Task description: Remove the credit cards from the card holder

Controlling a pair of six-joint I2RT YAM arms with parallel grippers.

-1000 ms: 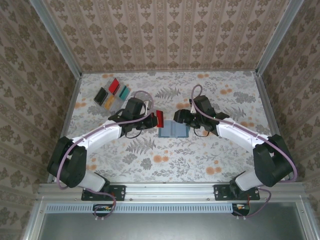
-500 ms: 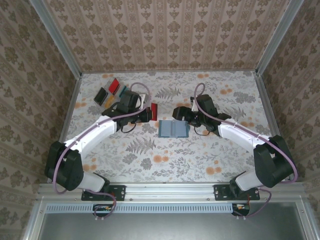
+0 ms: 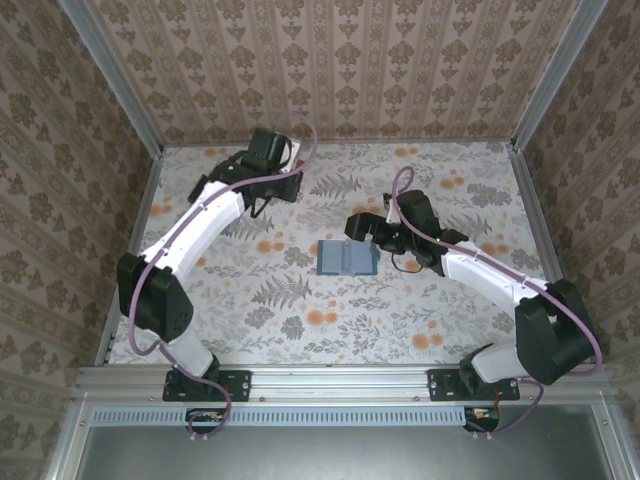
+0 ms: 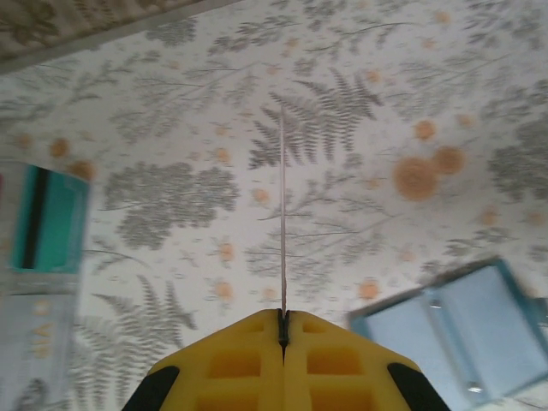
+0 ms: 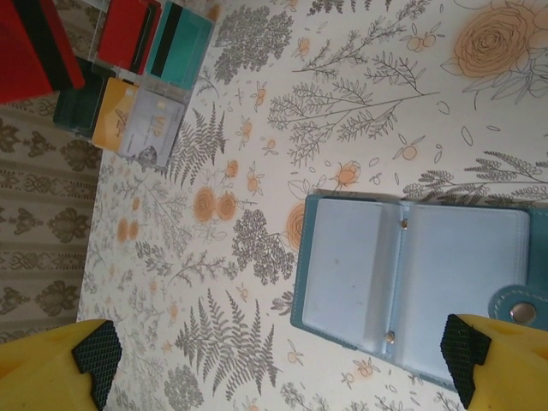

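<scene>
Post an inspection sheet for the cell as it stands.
Surface: floral-print tabletop, flat.
Job's things: teal-blue bi-fold card holder lies open, visible pockets look empty; five thin coloured credit cards grouped at far left.
Clutter: nothing seen.
Grippers: left gripper shut on a red black-striped card; right gripper open, close to the holder.
Cables: lilac cables along the arms, clear of items.
Surroundings: patterned wallpaper walls.
</scene>
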